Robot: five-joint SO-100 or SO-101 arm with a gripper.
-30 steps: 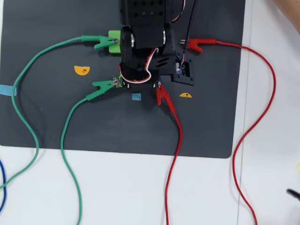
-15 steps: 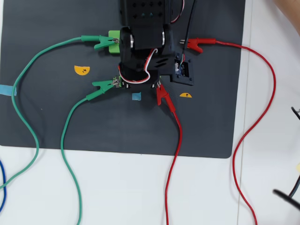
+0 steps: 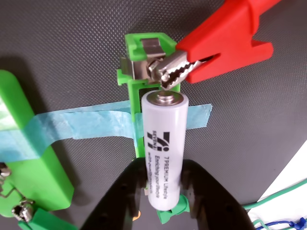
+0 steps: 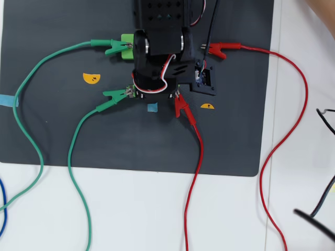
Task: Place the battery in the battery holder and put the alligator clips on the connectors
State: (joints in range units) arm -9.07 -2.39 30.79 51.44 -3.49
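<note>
Battery (image 3: 165,148) base and battery holder (image 3: 139,72) lower end behind end effector (image 3: 163,191).

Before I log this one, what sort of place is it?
Likely a hobby electronics bench: a dark mat on a white table, a battery over a green holder, and clip leads.

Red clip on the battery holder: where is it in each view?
Wrist view: red alligator clip at upper right, biting the battery holder's metal tab, above the battery.
Overhead view: same clip just below centre, under the arm.
Shared landmark: blue tape beside it.
</note>
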